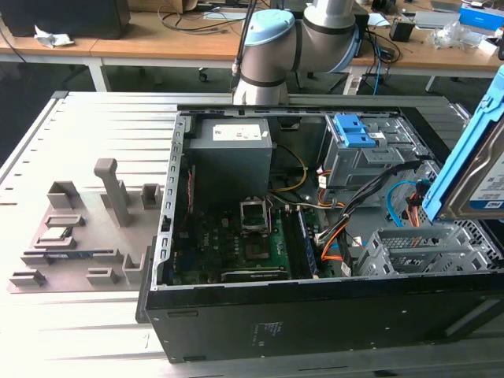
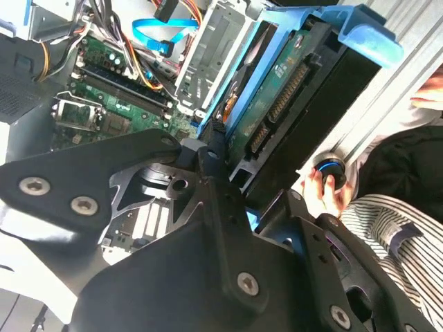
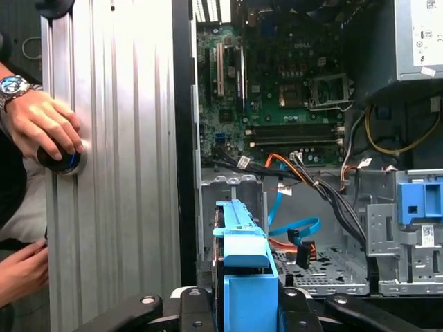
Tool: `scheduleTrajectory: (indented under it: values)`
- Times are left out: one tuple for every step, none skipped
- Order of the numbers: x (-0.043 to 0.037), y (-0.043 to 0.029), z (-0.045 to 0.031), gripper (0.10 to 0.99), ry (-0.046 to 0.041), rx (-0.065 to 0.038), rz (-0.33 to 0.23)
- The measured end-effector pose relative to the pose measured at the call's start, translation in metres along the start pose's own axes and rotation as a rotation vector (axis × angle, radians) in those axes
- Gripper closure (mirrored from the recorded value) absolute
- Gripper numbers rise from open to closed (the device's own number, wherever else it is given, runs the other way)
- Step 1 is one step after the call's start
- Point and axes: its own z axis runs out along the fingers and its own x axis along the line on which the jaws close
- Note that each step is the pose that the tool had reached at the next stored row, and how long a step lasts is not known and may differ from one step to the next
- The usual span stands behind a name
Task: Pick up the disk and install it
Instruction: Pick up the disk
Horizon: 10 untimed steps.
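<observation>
Grey ribbed tabletop [image 1: 87, 94] lies frame-left in the exterior view, the open computer case [image 1: 236, 315] centre, the disk [image 1: 480, 157] aloft far right, cut off there. My claw [image 3: 242, 304] is clamped on its blue carrier. I'd keep it square to the drive cage [image 1: 409, 250], whose rails are hard to make out.

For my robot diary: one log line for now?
end effector: shut on disk | disk: above computer case | install: not done

The arm [image 1: 293, 39] bends at its joint — gripper [image 3: 246, 308] clamped on the disk [image 3: 239, 235].
</observation>
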Motion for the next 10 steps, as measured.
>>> scheduleTrajectory:
  values:
    - [-0.0001, -0.0007, 0.0004, 0.722, 0.0008, 0.0, 0.0]
    - [-0.0001, -0.0013, 0.0006, 0.722, 0.0015, 0.0, 0.0]
    - [-0.0001, -0.0019, 0.001, 0.722, 0.0022, 0.0, 0.0]
    - [-0.0002, -0.0026, 0.0016, 0.722, 0.0038, 0.0, 0.0]
    - [-0.0002, -0.0029, 0.0021, 0.722, 0.0044, 0.0, 0.0]
    - [-0.0003, -0.0031, 0.0024, 0.722, 0.0048, 0.0, 0.0]
    - [-0.0003, -0.0033, 0.0029, 0.722, 0.0052, 0.0, 0.0]
    - [-0.0003, -0.0035, 0.0032, 0.722, 0.0055, 0.0, 0.0]
    - [-0.0004, -0.0037, 0.0037, 0.722, 0.0058, 0.0, 0.0]
    - [-0.0005, -0.004, 0.0043, 0.722, 0.006, 0.0, 0.0]
